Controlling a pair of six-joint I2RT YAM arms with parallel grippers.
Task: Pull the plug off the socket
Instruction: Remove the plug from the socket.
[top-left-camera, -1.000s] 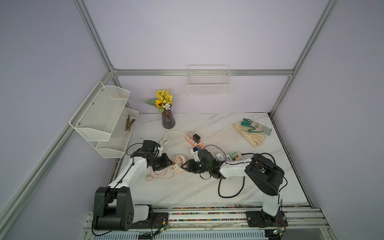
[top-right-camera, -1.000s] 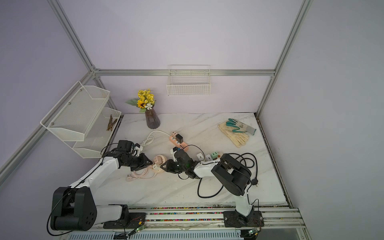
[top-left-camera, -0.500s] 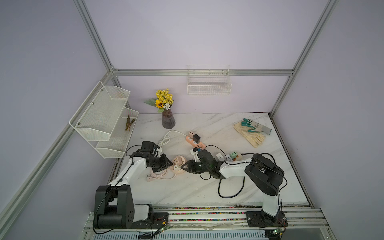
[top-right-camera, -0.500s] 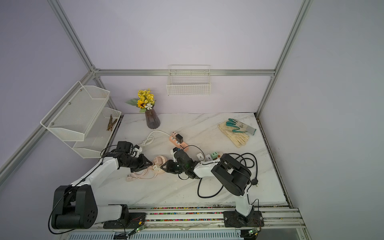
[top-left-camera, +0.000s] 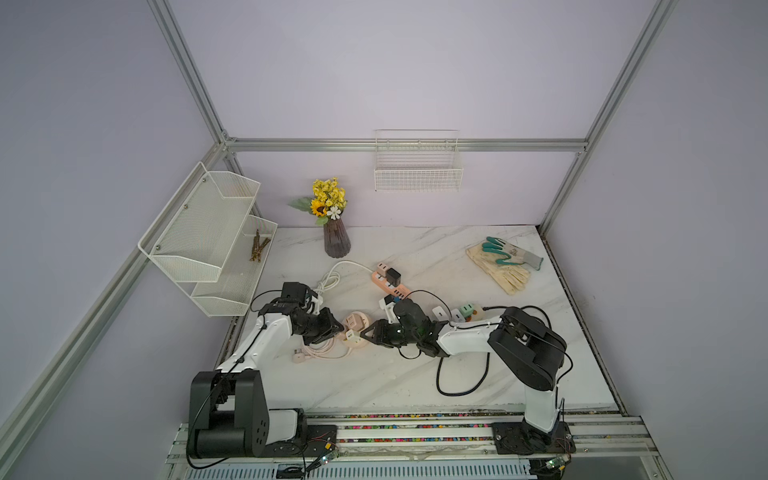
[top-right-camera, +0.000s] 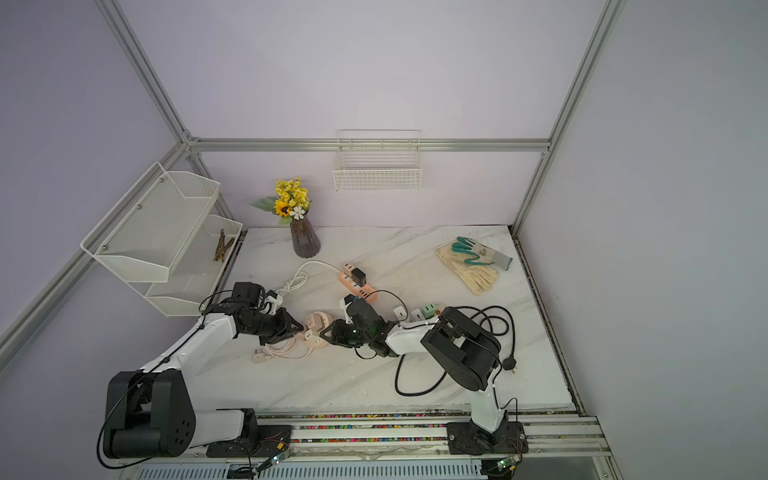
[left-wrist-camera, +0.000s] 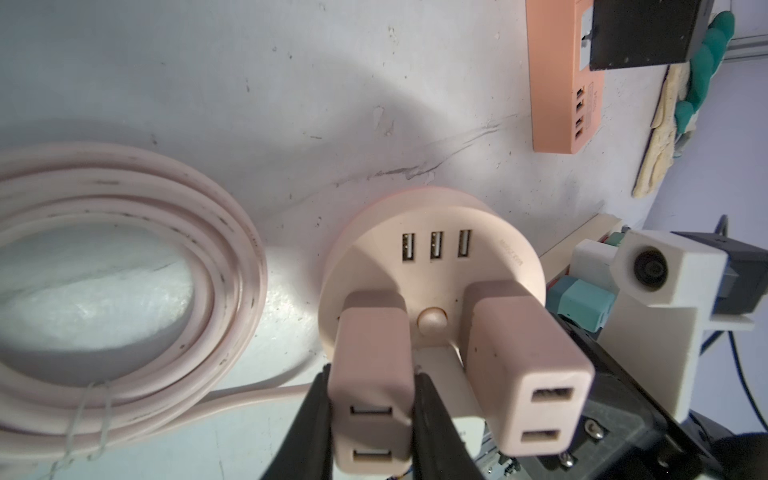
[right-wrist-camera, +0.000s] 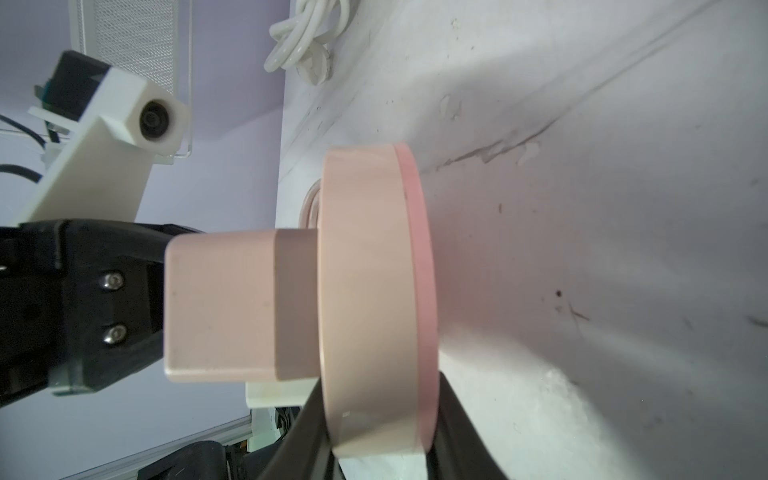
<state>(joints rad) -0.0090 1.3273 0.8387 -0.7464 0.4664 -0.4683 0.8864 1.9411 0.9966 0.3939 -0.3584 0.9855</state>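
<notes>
**Both grippers clamped, plug seated in the round socket**

The left gripper (left-wrist-camera: 372, 390) is closed narrow on the pink plug (left-wrist-camera: 374, 332). Its black fingers (left-wrist-camera: 309, 415) press the plug's two side faces near the outer end. Straight ahead of those fingertips, the plug sits home in the face of the round pink socket (left-wrist-camera: 432, 266). A second plug (left-wrist-camera: 525, 365) stands in the same face just beside the held one, on the side toward the right arm, and nothing grips it. The right gripper (right-wrist-camera: 378, 428) pinches the socket (right-wrist-camera: 365, 291) across its thickness at the rim. Whether the socket touches the worktop (left-wrist-camera: 249, 83) cannot be told.

The plug looks like a hard, smooth moulded block: light, stiff and not fragile, but slick under the fingers. The only real resistance is likely to be the pins' friction fit. A hold nearer the socket face would give the left gripper more contact, and a pull straight along the pins should avoid levering them sideways. The socket is a light, smooth disc held only by a rim pinch. It could twist or slide out of the right gripper if the pull goes off-axis. The tied cord coil (left-wrist-camera: 124, 257), beside the left gripper, is soft and should add little drag.
</notes>
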